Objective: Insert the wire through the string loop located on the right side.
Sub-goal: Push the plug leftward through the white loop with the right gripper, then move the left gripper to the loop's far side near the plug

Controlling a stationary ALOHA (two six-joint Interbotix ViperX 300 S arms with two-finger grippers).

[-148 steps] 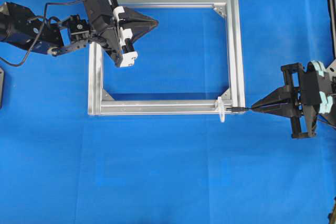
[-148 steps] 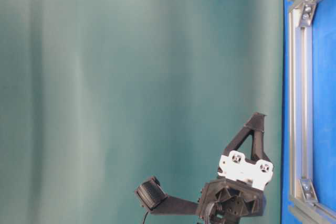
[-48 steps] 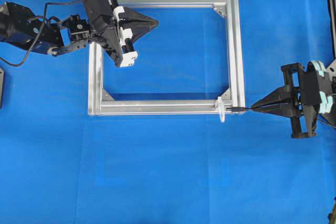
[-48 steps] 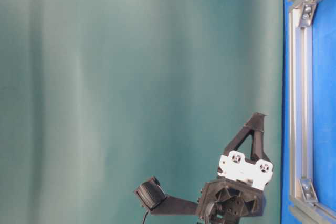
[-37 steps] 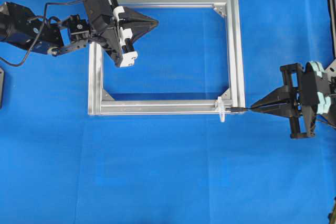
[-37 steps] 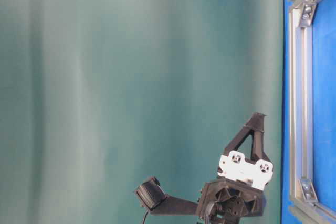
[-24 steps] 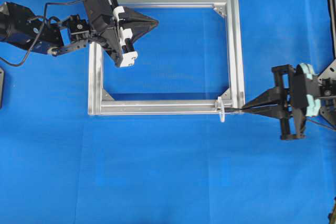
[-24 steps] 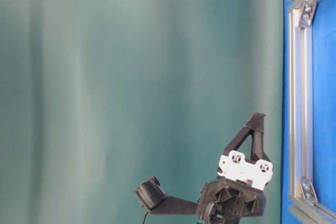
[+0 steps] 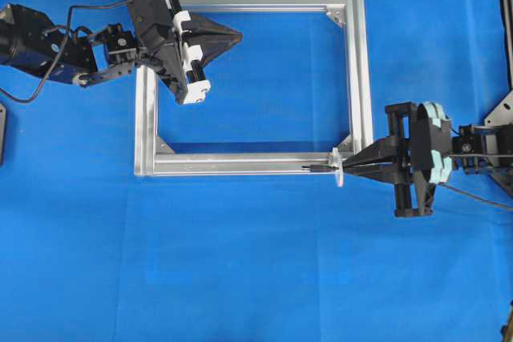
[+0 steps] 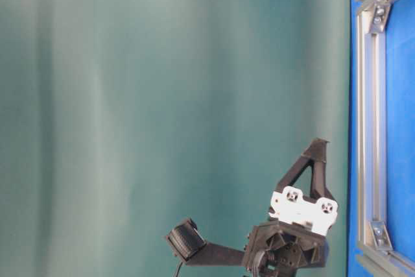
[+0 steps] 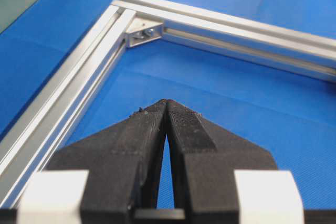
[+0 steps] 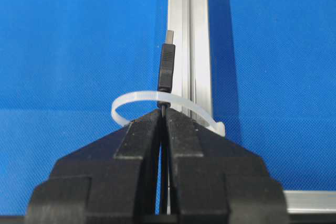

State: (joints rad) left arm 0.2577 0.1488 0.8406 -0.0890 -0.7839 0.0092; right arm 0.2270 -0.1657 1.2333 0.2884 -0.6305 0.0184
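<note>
The wire's dark plug (image 9: 317, 169) lies along the near bar of the aluminium frame (image 9: 361, 78), just past the string loop (image 9: 339, 167) at the frame's near right corner. In the right wrist view the plug (image 12: 166, 69) sticks out beyond the white loop (image 12: 136, 97), and the thin cord runs back under the band. My right gripper (image 9: 346, 167) is shut on the wire, and its tips (image 12: 163, 111) are right up against the loop. My left gripper (image 9: 239, 35) hovers over the frame's far left corner, shut with nothing in it (image 11: 166, 102).
The frame lies flat on the blue cloth (image 9: 256, 262), its corner brackets (image 11: 144, 31) bolted inside. The left arm's body (image 9: 48, 46) reaches in from the far left. Blue cloth stretches in front of the frame.
My right gripper has moved left toward the frame with the wire. The plug, earlier just right of the loop, now pokes through it. The left arm has not moved.
</note>
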